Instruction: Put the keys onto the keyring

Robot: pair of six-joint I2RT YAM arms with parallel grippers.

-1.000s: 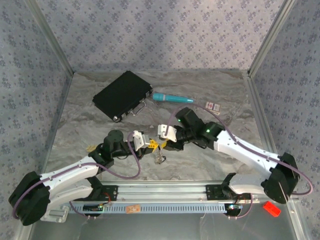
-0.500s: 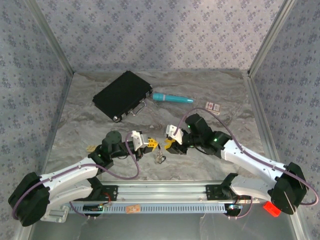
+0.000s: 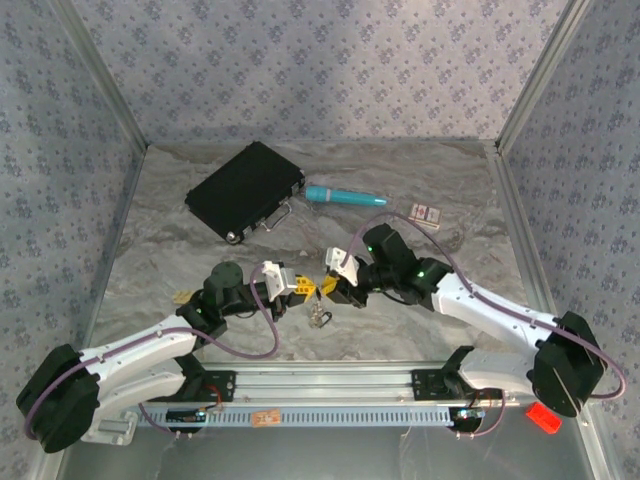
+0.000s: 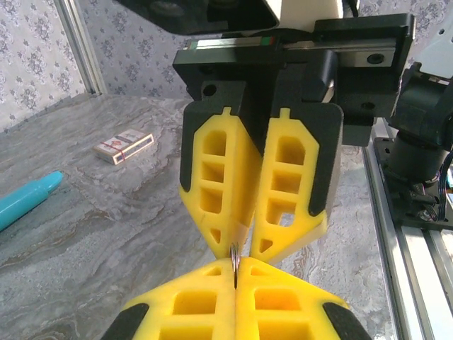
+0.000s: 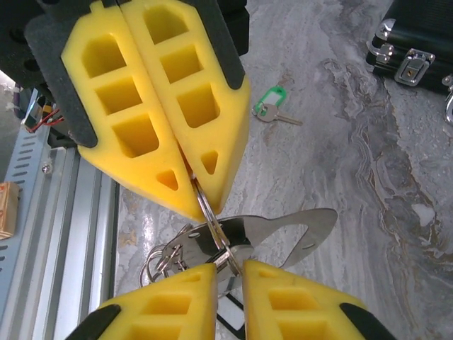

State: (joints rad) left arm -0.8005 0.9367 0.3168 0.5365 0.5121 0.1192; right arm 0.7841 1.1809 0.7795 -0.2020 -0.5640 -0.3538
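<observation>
The two arms meet nose to nose near the front middle of the marbled surface (image 3: 450,190), with the keyring (image 3: 320,316) hanging between and just below them, lifted clear of the surface.

The left pincer (image 3: 293,288) is closed tight. In its own wrist view, its yellow fingertips (image 4: 212,283) press together on a thin edge of metal. From the right wrist view, the silvery loop of the keyring (image 5: 207,212) comes straight out from between those tips.

The right pincer (image 3: 328,287) faces it tip to tip and is narrowed to a slit. Ring metal sits in the gap between its fingers (image 5: 177,297) (whether they actually clamp it, I cannot tell).

A flat silvery tag (image 5: 283,228) fans out to one side of the loop. A cluster of small rings and dark bits (image 5: 164,261) dangles on the other side, too bunched to tell apart.

One green-headed key (image 5: 271,106) lies flat on the surface, loose and well apart from the loop, beyond the left pincer.

Toward the back of the surface, a black case (image 3: 245,188) sits at an angle with its latches facing the arms. A teal pen (image 3: 343,196) lies just beside it, and a small card box (image 3: 427,212) lies further right.
</observation>
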